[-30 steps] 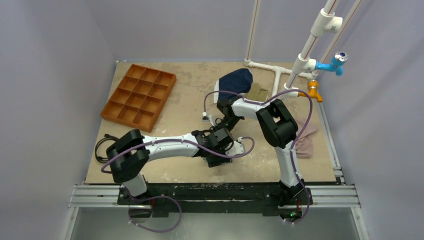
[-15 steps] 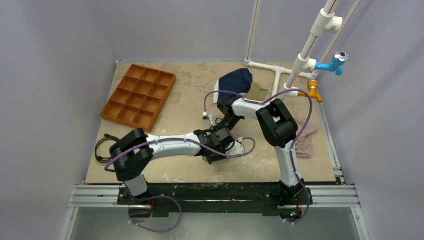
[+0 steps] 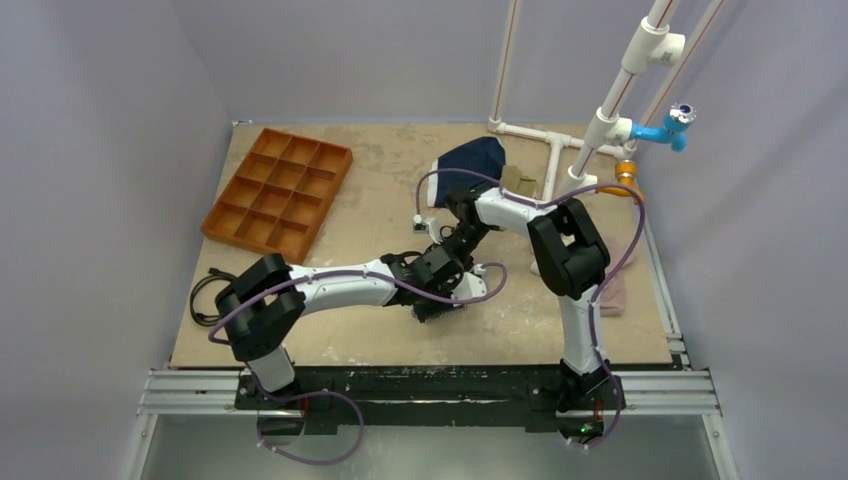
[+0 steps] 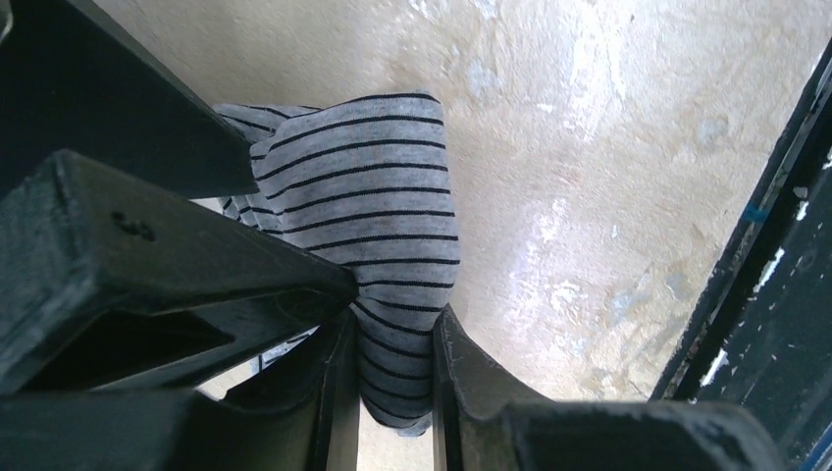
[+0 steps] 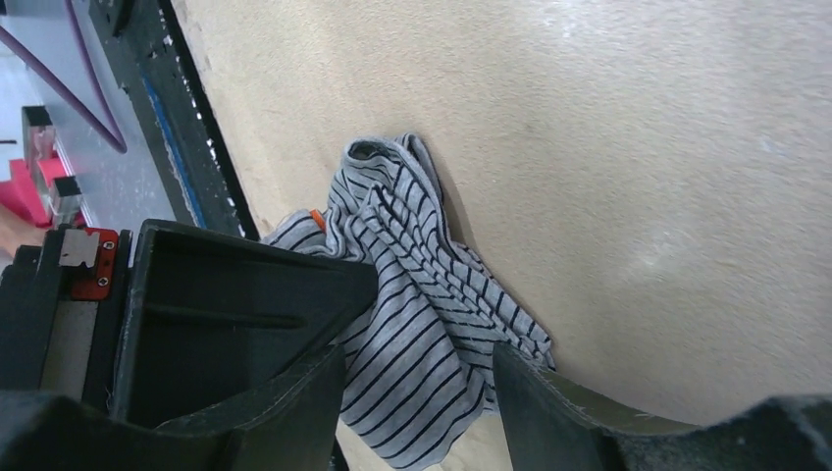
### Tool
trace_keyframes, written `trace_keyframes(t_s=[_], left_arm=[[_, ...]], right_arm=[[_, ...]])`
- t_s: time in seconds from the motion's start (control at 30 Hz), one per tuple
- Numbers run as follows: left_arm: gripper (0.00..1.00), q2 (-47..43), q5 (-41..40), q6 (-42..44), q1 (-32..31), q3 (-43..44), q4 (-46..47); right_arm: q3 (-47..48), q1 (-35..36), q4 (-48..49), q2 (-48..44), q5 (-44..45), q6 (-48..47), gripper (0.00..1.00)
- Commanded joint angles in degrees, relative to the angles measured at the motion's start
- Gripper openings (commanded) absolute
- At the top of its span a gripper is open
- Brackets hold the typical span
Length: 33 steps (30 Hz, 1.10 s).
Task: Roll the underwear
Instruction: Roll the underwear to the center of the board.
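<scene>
1. Left wrist view: the underwear [image 4: 363,186] is a bunched-up striped strip, and the left tool [image 4: 392,329] has its near end pinched, fingers narrow with cloth squeezed between them.
2. From that pinch the strip runs straight ahead, in line with the fingers, out over the bare worktop [image 4: 589,196]. So its long axis points away from the left tool, not across it.
3. Right wrist view: the right tool [image 5: 417,373] has its fingers wide, straddling the striped cloth, which looks loose between them rather than clamped. A crumpled end sits just beyond the fingertips.
4. From the top camera the two tools nearly touch around the middle of the worktop, closer to the near edge than the far one. The right tool is on the far side of the left, and the garment is mostly hidden under them.
5. My guess: only the left has a real grip, so rolling hinges on turning across that long axis, with the right steadying the loose end.
</scene>
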Motion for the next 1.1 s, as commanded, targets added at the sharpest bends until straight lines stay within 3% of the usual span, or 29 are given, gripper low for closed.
trace_keyframes(t_s=[0.0,0.17,0.5,0.77,0.9,1.07], left_arm=[[0.00,2.0,7.9,0.0,1.4,-2.9,0.7],[0.00,2.3,10.1,0.1,3.8,-2.9,0.7],[0.00,4.4,11.3,0.4,4.5,-1.1,-0.9],[0.00,5.7,17.2,-1.3,9.7,0.5,-2.1],[0.00,5.9,18.9,-1.4,11.0,0.8,-2.3],[0.00,4.6,20.1,-1.5,11.9,-0.5,-0.5]], right_arm=[[1.9,-3.0,5.8,-1.2,9.4,-3.3,0.62],[3.7,-4.8,4.3,-2.0,7.7,-3.3,0.69],[6.1,-6.3,1.5,0.0,1.8,-3.0,0.72],[0.9,-6.5,12.2,-6.8,12.5,2.7,0.82],[-2.8,-6.5,17.8,-11.5,19.4,5.8,0.97],[-7.0,-6.5,21.5,-17.2,25.2,7.0,0.99]])
